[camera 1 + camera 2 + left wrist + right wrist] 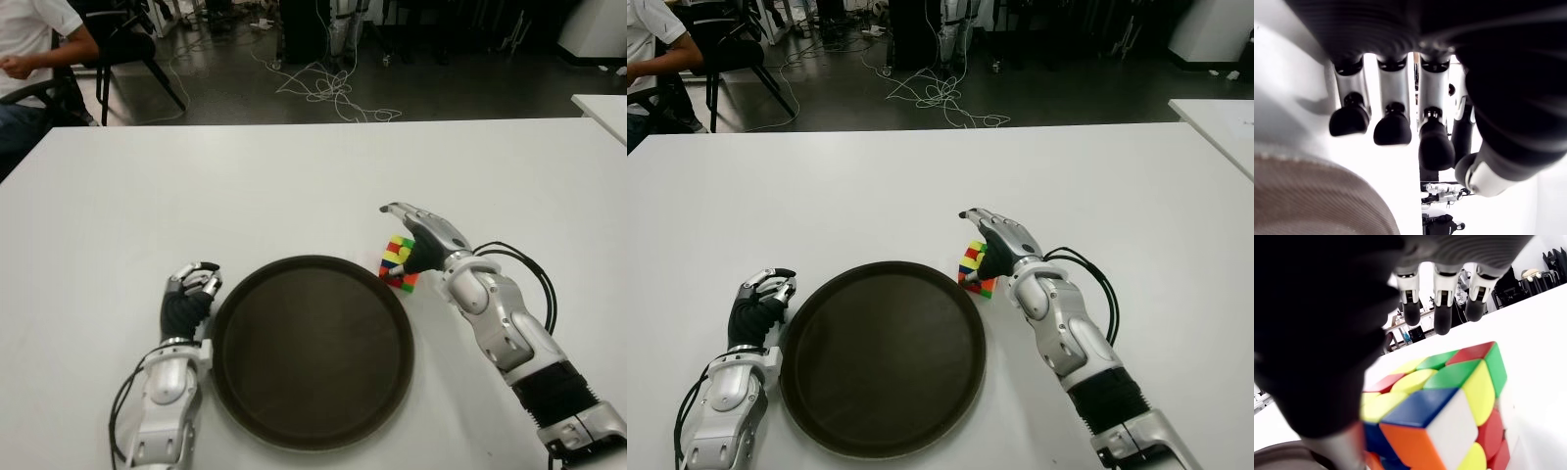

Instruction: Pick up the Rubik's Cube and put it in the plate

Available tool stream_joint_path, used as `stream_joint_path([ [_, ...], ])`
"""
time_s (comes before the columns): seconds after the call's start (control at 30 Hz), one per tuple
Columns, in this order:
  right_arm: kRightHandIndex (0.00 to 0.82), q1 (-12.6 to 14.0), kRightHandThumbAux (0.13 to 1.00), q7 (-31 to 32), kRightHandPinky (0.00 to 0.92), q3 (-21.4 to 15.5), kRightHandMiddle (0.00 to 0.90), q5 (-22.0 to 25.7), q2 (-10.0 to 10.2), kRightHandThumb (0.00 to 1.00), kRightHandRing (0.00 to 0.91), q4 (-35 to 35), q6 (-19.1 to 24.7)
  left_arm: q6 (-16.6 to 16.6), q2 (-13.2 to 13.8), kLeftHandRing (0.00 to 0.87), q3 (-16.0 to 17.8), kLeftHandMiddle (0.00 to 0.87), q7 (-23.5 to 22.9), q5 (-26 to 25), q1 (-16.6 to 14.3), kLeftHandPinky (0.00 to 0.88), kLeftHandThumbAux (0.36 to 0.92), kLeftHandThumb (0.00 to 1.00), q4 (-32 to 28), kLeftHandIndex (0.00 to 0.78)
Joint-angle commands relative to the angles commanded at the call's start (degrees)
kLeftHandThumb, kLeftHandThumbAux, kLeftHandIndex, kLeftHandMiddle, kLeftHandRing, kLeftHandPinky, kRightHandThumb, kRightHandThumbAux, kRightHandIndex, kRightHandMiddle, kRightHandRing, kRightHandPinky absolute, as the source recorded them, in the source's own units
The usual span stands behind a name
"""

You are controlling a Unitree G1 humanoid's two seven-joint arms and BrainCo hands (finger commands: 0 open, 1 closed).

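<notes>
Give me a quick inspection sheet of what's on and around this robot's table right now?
Surface: white table, mostly bare.
Job's things: Rubik's Cube on the table just outside the dark round plate, at its far right rim; nothing lies in the plate.
Clutter: nothing seen.
Hands: right hand over the cube, fingers extended, not closed on it; left hand left of the plate, fingers curled, holding nothing.
Cables: black cable along the right forearm; white cables on the floor.
Surroundings: seated person at far left.
</notes>
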Motion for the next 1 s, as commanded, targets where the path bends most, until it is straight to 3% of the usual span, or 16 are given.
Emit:
stream_joint_path([
  [0.7,0.062,0.0,0.903,0.2,0.11,0.34,0.114,-0.23,-0.08,0.0,0.111,-0.06,0.59,0.25,0.01,0.806,-0.25,0.799,-0.93,-0.51,0.69,0.786,0.706,0.709,-1.29,0.443],
  [1.0,0.071,-0.32,0.957,2.12,0.139,-0.03,0.129,0.9,0.22,0.0,0.132,0.59,1.89,1.35,-0.02,0.805,-0.47,0.796,-0.32,0.17,0.78,0.787,0.705,0.71,-2.03,0.444],
])
